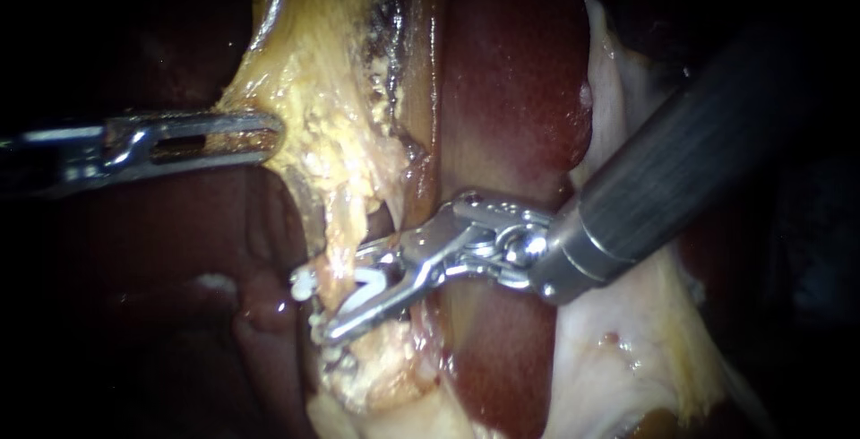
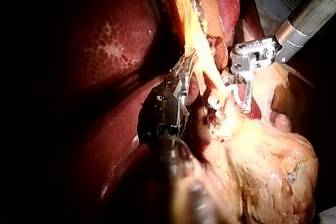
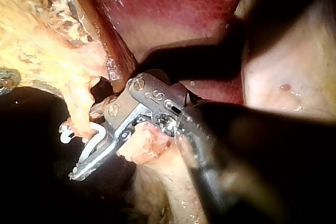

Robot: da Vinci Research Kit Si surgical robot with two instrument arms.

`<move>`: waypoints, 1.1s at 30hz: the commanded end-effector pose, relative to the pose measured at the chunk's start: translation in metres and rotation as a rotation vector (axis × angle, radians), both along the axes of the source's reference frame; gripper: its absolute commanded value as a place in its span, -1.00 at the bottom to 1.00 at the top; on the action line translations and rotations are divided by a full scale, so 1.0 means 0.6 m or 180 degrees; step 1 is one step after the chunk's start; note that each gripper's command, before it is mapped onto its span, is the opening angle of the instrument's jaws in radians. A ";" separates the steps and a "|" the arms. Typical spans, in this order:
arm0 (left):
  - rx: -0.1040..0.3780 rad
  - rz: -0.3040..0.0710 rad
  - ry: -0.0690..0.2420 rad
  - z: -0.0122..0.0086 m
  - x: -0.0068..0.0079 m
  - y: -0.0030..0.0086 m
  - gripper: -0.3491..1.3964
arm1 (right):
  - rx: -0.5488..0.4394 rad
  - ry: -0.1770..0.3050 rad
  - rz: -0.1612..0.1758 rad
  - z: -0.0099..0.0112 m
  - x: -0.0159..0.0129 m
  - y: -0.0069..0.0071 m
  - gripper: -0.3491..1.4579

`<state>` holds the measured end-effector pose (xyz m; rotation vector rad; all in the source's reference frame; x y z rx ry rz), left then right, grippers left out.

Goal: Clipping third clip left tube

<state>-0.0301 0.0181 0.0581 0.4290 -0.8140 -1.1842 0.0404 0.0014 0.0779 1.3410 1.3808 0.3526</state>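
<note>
Background: dark red liver, wet and glossy, with blackness past its edges.

Right instrument: jaws stand apart, yet both bear on a white clip seated between them, so they are clamped on it. The clip's legs are spread, not pressed closed. In the endoscope view the tube, a thin yellow strand, comes down along the liver's edge and passes into the mouth of these jaws, between the tips. Cannot tell whether the clip touches the tube.

End of the carried clip's far leg: white, just beside the jaw tips, on the side away from the right shaft. In the right wrist view it sits across the tube, part of the clip the jaws carry. Small white bits close by are too small to tell.

Left instrument: jaws together, tips pinching the edge of the yellow tissue. It is well apart from the right instrument, further up the same band. In the left wrist view this yellow band runs stretched from beside its jaws to the tube.

Outward: pale tissue lies under and beside the right shaft, at the liver's far edge. Granular yellow fat surrounds the foot of the tube.
</note>
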 end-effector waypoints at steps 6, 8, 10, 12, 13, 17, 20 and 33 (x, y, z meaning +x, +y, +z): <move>0.0000 -0.0004 0.0003 -0.0002 -0.0001 -0.0001 -1.00 | 0.0151 -0.0026 -0.0016 0.0000 0.0002 -0.0001 0.02; 0.0000 -0.0005 0.0003 -0.0002 -0.0002 -0.0001 -1.00 | 0.0240 -0.0016 -0.0016 0.0001 0.0003 -0.0002 0.02; 0.0000 -0.0006 0.0004 -0.0003 -0.0003 -0.0002 -1.00 | 0.0279 -0.0015 -0.0015 0.0004 0.0004 -0.0005 0.02; 0.0000 -0.0008 0.0005 -0.0005 -0.0004 -0.0003 -1.00 | 0.0309 -0.0045 0.0001 0.0007 0.0006 -0.0008 0.02; 0.0000 -0.0009 0.0006 -0.0006 -0.0005 -0.0004 -1.00 | 0.0329 -0.0070 0.0035 0.0008 0.0007 -0.0008 0.02; 0.0000 -0.0013 0.0008 -0.0009 -0.0007 -0.0005 -1.00 | 0.0445 -0.0201 0.0162 0.0009 0.0007 -0.0006 0.01; 0.0000 -0.0013 0.0009 -0.0009 -0.0007 -0.0005 -1.00 | 0.0466 -0.0226 0.0183 0.0011 0.0009 -0.0002 0.01; -0.0001 -0.0015 0.0010 -0.0009 -0.0008 -0.0007 -1.00 | 0.0592 -0.0421 0.0508 0.0001 0.0002 0.0051 0.02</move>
